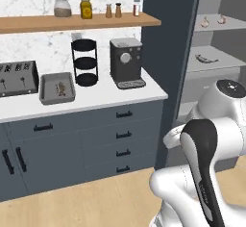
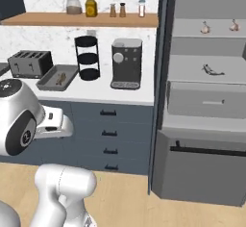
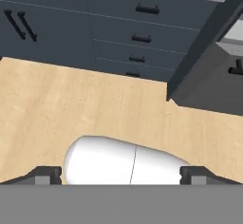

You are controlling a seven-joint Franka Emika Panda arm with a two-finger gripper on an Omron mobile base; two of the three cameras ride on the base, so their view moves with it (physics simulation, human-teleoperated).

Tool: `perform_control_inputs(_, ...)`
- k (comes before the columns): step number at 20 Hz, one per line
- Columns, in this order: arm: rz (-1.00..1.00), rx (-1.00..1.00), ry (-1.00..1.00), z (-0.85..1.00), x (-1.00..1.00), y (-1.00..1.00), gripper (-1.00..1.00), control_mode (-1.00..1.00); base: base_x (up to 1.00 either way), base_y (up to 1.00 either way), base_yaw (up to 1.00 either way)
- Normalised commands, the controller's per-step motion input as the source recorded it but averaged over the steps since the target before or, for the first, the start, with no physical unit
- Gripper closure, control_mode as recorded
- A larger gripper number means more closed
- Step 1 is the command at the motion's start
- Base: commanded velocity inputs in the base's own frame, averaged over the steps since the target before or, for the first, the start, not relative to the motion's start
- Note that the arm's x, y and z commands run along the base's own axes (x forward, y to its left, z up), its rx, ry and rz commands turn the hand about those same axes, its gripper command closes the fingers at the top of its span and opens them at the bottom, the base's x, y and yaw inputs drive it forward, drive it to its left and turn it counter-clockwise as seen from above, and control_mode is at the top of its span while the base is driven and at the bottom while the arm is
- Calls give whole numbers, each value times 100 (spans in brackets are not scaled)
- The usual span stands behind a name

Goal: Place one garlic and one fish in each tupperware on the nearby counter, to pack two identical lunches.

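My pincer (image 3: 121,174) hangs low over the wooden floor (image 3: 57,104), its two tips spread wide apart with nothing between them, facing the dark drawers (image 3: 137,26) under the bench. On the bench (image 1: 96,98) one tupperware (image 1: 57,88) sits toward the front edge, between the toaster (image 1: 18,78) on its left and the black tiered stand (image 1: 85,61) behind it to the right; something small and brownish lies inside it, too small for me to name. From the right base view a sliver of a second tray shows at the far left edge, beyond the toaster. The coffee machine (image 1: 126,62) stands near the bench's right end. In the open cabinet to the right, two garlic bulbs (image 2: 205,27) rest on the upper shelf (image 2: 192,29) and a fish (image 2: 213,69) lies on the shelf below.
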Motion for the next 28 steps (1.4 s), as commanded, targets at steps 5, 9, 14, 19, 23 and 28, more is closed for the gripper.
perform_control_inputs(5, 0, 0, 0, 0, 0, 0, -100, 100, 8, -100, 3)
perform_control_inputs(9, 0, 0, 0, 0, 0, 0, -100, 100, 42, -100, 9)
perform_control_inputs(14, 0, 0, 0, 0, 0, 0, -100, 100, 53, -100, 10)
perform_control_inputs(19, 0, 0, 0, 0, 0, 0, -100, 100, 70, -66, 5)
perform_control_inputs(23, 0, 0, 0, 0, 0, 0, -100, 100, 67, -5, 0)
perform_control_inputs(28, 0, 0, 0, 0, 0, 0, -100, 100, 59, -20, 0)
